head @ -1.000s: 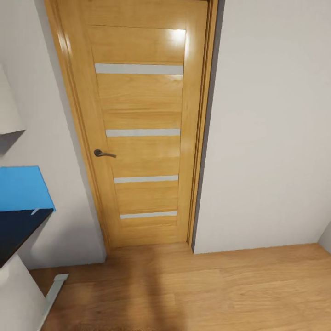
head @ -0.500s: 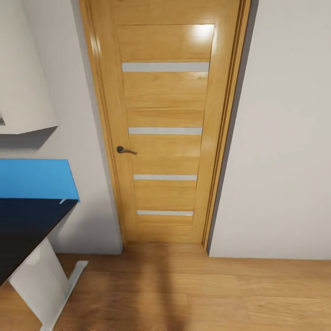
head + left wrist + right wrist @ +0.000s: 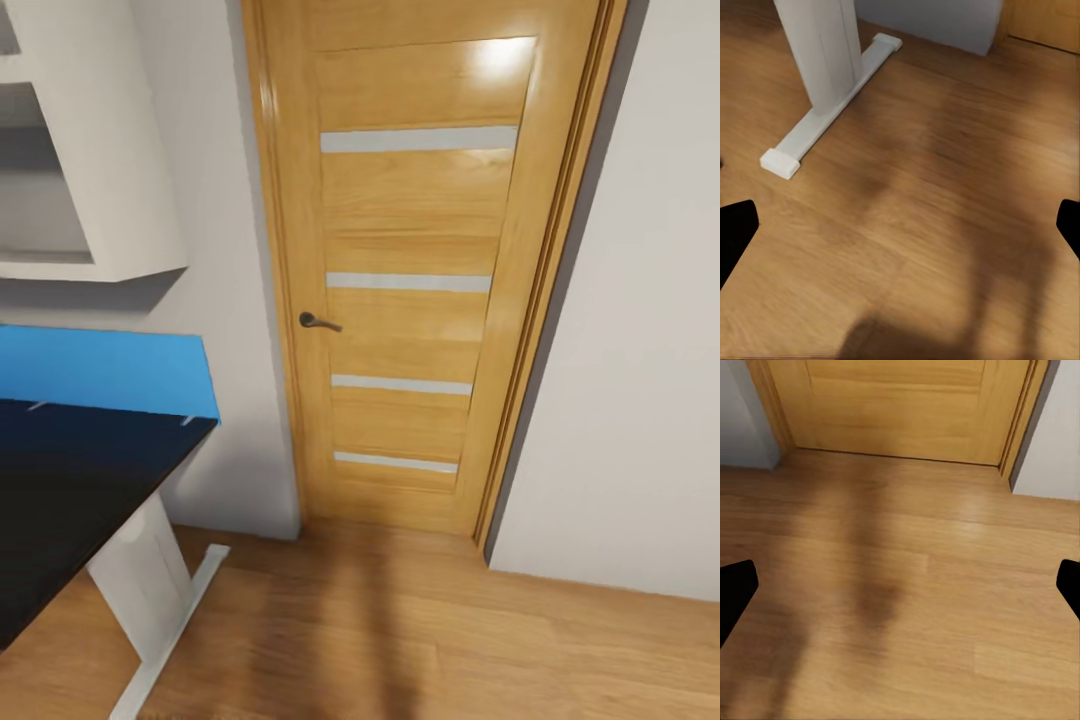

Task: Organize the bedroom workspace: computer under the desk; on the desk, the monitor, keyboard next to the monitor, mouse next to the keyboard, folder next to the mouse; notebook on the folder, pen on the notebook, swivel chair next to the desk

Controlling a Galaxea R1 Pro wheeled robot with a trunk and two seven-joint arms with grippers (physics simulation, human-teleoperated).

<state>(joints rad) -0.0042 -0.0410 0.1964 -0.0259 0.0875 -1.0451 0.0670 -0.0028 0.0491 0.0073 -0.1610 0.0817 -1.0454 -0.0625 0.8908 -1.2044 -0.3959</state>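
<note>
Head view: a closed wooden door (image 3: pixel 415 270) with four pale horizontal strips and a dark lever handle (image 3: pixel 318 322) stands in a light wall (image 3: pixel 630 380). Left of it, the corner of a black-topped desk (image 3: pixel 70 480) rests on a white leg with a flat foot (image 3: pixel 150 600). A blue panel stands upright along the desk's far edge, against the wall. A white wall shelf (image 3: pixel 100 170) hangs above the desk. The floor (image 3: pixel 420 640) is wood plank.

Left wrist view: the left gripper (image 3: pixel 900 232) hangs over bare floor (image 3: pixel 945 225), fingertips (image 3: pixel 735 229) dark at both frame edges, jaws spread wide, holding nothing. The desk leg and foot (image 3: pixel 825 97) stand nearby.

Right wrist view: the right gripper (image 3: pixel 900 589) has its fingertips (image 3: pixel 735 585) likewise far apart, empty, over floor (image 3: pixel 915 600) facing the door's base (image 3: pixel 900 412).
</note>
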